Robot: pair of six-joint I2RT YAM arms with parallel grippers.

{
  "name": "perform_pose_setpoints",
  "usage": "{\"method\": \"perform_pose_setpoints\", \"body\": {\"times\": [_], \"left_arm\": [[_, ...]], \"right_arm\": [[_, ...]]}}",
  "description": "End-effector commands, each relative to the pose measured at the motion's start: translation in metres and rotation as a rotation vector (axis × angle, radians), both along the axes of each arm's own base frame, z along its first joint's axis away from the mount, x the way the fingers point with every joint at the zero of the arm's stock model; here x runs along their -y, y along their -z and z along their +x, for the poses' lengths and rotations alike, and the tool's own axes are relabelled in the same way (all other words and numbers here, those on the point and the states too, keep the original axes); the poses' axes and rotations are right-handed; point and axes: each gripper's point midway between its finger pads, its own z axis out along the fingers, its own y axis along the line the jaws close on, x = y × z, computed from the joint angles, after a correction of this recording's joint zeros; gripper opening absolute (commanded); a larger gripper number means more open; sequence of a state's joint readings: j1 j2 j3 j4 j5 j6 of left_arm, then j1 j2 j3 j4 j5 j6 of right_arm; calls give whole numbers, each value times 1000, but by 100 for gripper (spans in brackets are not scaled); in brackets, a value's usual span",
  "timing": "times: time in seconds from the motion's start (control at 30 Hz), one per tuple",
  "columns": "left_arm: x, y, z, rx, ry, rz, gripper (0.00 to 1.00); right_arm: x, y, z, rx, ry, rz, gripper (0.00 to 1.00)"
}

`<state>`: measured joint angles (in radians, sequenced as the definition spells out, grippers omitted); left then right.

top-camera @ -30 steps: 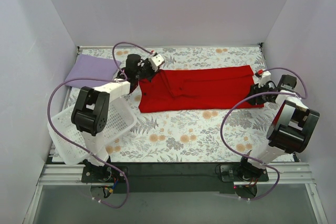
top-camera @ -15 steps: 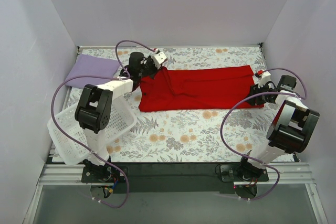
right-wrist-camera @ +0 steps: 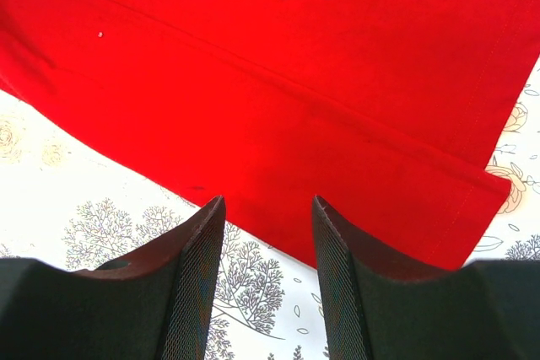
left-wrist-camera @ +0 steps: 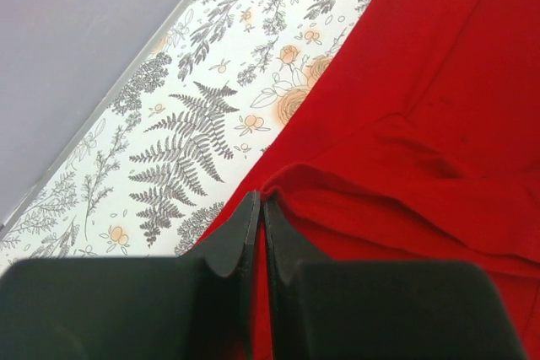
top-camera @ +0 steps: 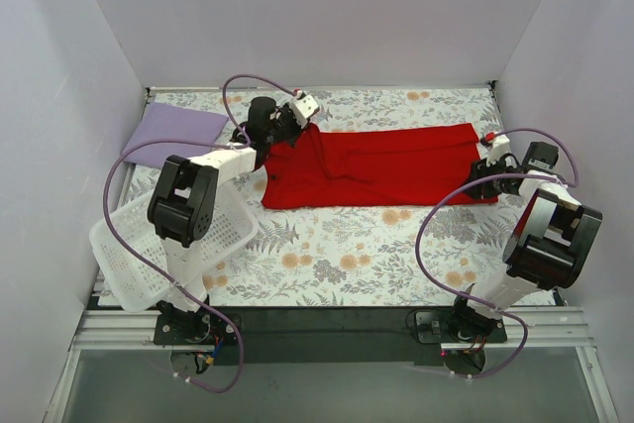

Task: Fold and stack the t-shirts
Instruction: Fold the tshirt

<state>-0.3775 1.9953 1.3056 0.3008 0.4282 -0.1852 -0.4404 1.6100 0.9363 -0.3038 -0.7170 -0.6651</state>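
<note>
Red t-shirt (top-camera: 386,160): left fingers (left-wrist-camera: 240,233) clamp left edge; right fingers (right-wrist-camera: 198,250) gape at right hem corner.

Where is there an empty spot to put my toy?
The flowery tablecloth between the red shirt and the near edge, right of the basket, is bare. The left side is crowded: basket, purple shirt, left arm.

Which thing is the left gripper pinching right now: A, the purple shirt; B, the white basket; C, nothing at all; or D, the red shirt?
D: in the left wrist view the left gripper has its jaws shut on a raised fold at the edge of the red shirt.
</note>
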Motion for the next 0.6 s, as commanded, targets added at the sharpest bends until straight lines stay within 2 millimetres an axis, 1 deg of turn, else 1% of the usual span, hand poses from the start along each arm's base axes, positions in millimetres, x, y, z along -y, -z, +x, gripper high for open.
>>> {"method": "perform_pose_setpoints", "body": {"times": [0.0, 0.1, 0.23, 0.33, 0.37, 0.4, 0.43, 0.47, 0.5, 0.53, 0.57], "left_arm": [[4, -23, 13, 61, -20, -30, 0], [6, -24, 15, 63, -18, -35, 0], [8, -19, 14, 52, -16, -40, 0], [5, -14, 16, 43, -39, -37, 0], [4, -14, 17, 38, -56, -43, 5], [1, -16, 19, 36, -82, -52, 12], [-1, -24, 22, 45, -109, -68, 20], [-10, -32, 30, 42, -186, -92, 35], [-13, -40, 34, 38, -222, -106, 40], [-16, -60, 37, 43, -256, -127, 43], [-23, -71, 40, 43, -309, -142, 47]], "right_arm": [[-5, -11, 3, 43, -25, -14, 52], [-7, -12, 4, 48, -31, -23, 53], [-10, -12, 4, 46, -42, -33, 53], [-15, -14, 4, 50, -65, -48, 53], [-19, -13, 2, 42, -80, -51, 54], [-24, -17, 5, 58, -115, -71, 54], [-30, -18, 4, 59, -143, -73, 54], [-36, -20, 0, 49, -170, -70, 54], [-48, -21, -1, 60, -231, -84, 54], [-57, -28, 0, 77, -274, -77, 55], [-67, -32, -1, 86, -322, -78, 55]]}}
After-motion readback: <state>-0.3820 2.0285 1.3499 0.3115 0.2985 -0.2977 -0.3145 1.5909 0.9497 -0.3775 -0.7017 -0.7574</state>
